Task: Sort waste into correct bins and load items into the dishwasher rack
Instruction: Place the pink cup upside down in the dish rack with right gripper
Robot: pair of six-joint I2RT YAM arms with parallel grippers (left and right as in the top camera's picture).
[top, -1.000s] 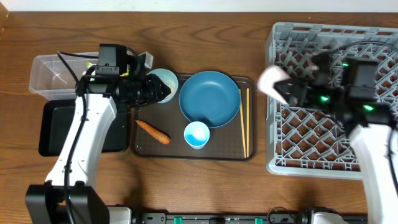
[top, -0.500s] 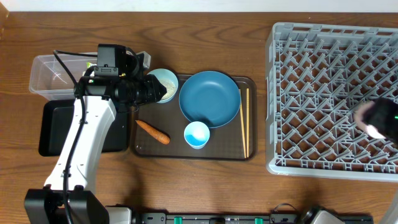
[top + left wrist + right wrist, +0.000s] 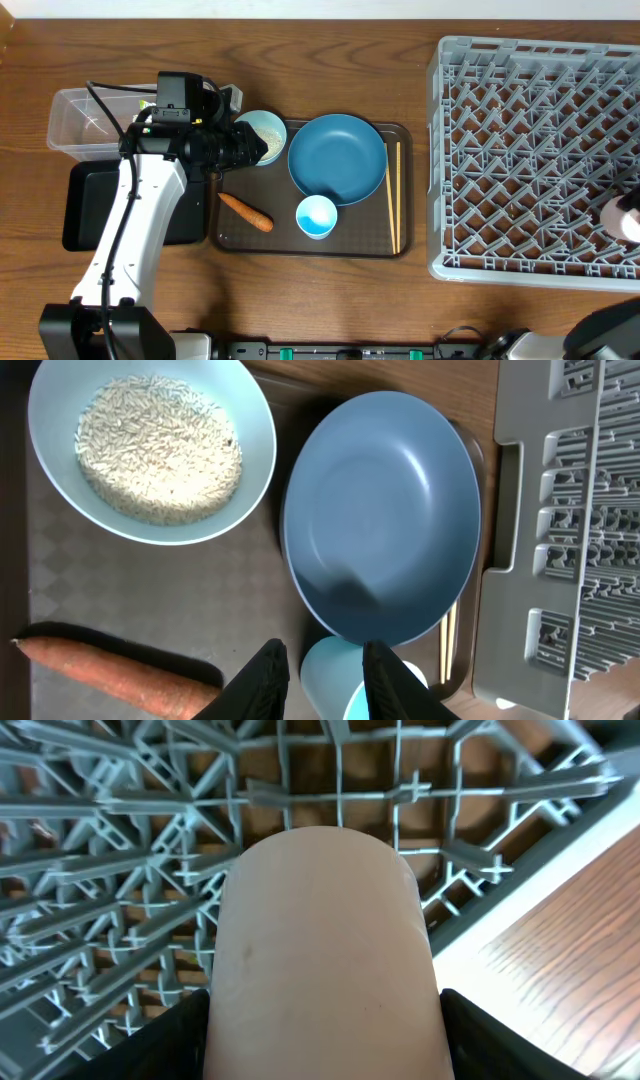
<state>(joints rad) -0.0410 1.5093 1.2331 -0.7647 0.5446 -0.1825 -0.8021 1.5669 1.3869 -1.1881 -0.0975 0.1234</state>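
Since a second earlier, the right gripper had swung from the rack's left edge to its right edge, toward the front corner. It was clenched on the pink cup, which hung over the lattice there. The left gripper hovered over the brown tray's back left corner, fingers a little apart and grasping nothing. Below it sat the small bowl of rice. The blue dish lay beside the bowl. A light blue cup and the carrot lay toward the front edge, chopsticks along the right edge. The clear tub and black tray stood at the table's left edge.
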